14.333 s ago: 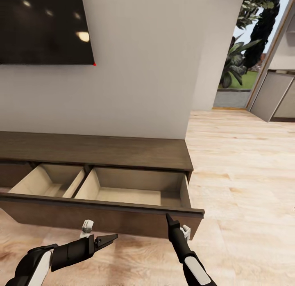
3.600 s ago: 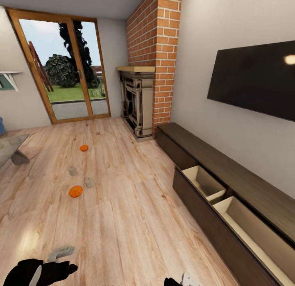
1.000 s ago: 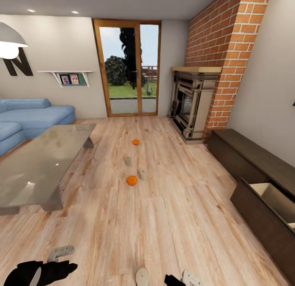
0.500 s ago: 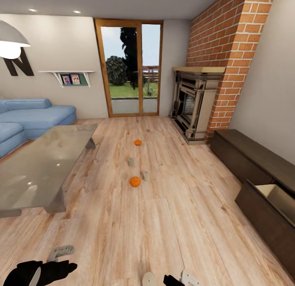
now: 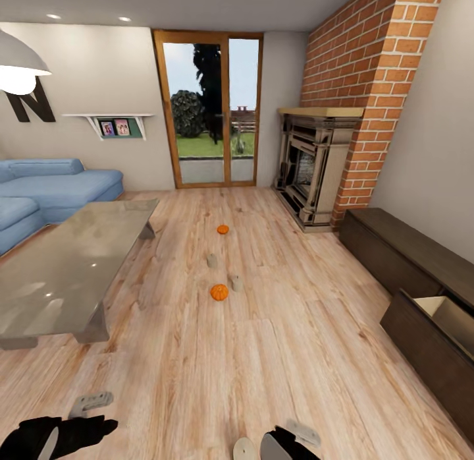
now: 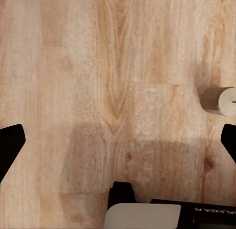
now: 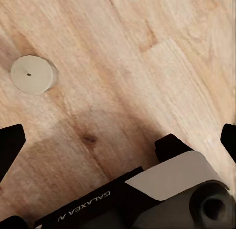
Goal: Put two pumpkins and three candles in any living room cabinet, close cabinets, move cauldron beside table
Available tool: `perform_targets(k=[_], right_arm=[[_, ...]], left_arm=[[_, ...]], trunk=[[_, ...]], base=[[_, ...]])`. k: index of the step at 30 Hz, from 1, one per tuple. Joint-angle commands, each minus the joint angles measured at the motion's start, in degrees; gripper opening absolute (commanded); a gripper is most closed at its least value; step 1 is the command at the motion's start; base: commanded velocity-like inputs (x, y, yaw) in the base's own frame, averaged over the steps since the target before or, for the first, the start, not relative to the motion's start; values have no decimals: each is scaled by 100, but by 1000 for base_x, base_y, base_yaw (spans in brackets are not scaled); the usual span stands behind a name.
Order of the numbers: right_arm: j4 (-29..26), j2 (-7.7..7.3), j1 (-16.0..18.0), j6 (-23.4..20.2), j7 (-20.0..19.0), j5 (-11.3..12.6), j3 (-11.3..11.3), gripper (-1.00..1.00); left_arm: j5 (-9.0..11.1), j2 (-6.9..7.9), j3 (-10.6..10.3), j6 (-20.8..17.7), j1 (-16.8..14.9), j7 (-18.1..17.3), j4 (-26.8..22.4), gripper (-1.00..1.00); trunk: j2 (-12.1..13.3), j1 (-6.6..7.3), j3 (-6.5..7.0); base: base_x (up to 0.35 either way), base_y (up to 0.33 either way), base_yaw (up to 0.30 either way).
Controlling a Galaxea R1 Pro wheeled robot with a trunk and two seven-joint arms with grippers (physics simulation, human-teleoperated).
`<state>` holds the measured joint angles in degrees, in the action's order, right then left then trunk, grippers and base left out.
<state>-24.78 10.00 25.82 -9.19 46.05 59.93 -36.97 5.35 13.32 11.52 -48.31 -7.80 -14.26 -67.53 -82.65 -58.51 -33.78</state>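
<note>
Two orange pumpkins lie on the wood floor, one nearer [image 5: 219,292] and one farther [image 5: 223,229]. Two beige candles [image 5: 212,261] [image 5: 236,283] stand between them. A third candle [image 5: 245,449] stands on the floor just in front of me, seen beside the left fingers [image 6: 218,100] and from above in the right wrist view [image 7: 33,74]. My left gripper [image 6: 118,140] and right gripper [image 7: 118,138] both hang open over bare floor, holding nothing. The dark cabinet [image 5: 395,249] runs along the right wall with a drawer [image 5: 447,318] pulled out. The glass table [image 5: 59,269] is at the left. The cauldron is out of view.
A blue sofa [image 5: 46,186] sits behind the table. A beige ornate fireplace [image 5: 309,170] under a brick chimney stands at the back right, with glass doors [image 5: 210,111] to the garden in the far wall. Open floor runs down the middle of the room.
The head view has barely changed over the last second. The pumpkins and candles have not moved.
</note>
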Motion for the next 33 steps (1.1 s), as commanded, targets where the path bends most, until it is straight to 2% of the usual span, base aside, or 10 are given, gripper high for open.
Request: perform_targets(k=[1,4,7,10,28,33], right_arm=[[47,0,9,-54,43,-13,-26,100],[86,0,4,-49,-103,-15,-34,100],[94,0,1,-31,-499,-18,-31,100],[102,0,-5,186,-644,-11,-30,100],[166,0,-7,321,-703,-20,-82,100],[166,0,-7,323,-703,-17,-352,100]], left_arm=[[54,7,7,-35,-2,16,-5,100],[54,12,8,-25,-2,12,-6,100],[54,7,1,-21,-2,12,-4,100],[54,5,-1,-21,-2,11,-2,100],[45,-3,-33,-21,-2,11,0,100],[45,-24,-22,-24,-2,23,-4,100]], trunk=[[-3,0,-6],[-3,0,-6],[-3,0,-6],[-3,0,-6],[-3,0,-6],[-3,0,-6]], base=[[0,21,0],[0,185,0],[0,151,0],[5,54,0],[22,78,0],[30,31,0]])
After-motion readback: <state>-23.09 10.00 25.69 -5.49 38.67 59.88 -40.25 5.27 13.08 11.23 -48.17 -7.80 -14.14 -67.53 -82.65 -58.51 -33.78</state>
